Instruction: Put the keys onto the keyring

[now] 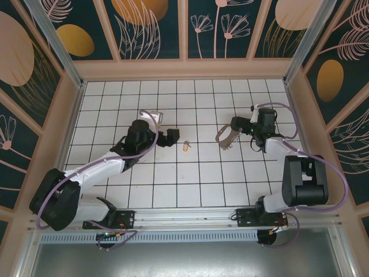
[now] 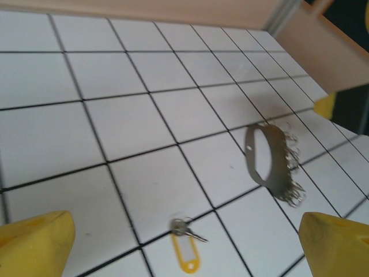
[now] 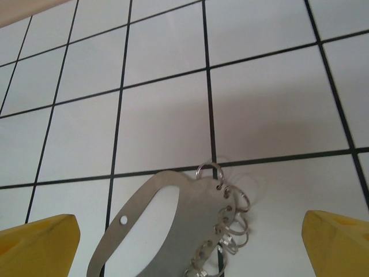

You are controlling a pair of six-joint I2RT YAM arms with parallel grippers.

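My left end effector (image 1: 169,137) hangs over the middle of the white gridded counter (image 1: 190,184), jaws spread wide and holding nothing. In my left wrist view my two yellow fingertips (image 2: 36,245) sit in the bottom corners with open tiles between them. Just ahead of those jaws lies the key (image 2: 187,229), a small silver one flat on the counter with a yellow tag (image 2: 185,257) attached, close to a crossing of grid lines. It touches neither of my fingers.

My right end effector (image 1: 235,128) is over the right half of the counter, pointing toward the centre, and its jaws are likewise spread wide around nothing. Right in front of it is the keyring holder (image 3: 164,231), a grey metal plate with a long oval cutout and a small round hole. Along one edge it carries a row of thin wire rings (image 3: 236,210), fanned out side by side. I cannot tell whether the plate lies quite flat or is tipped up on its rings. From my right wrist it shows low in the middle, between my yellow fingertips (image 3: 337,245), and neither of them touches it.

From above, the key lies between my two end effectors, nearer the left one, and the holder lies to its right, just beside the right one. Key and holder are apart, with bare tiles between them, and the key is not yet on any ring
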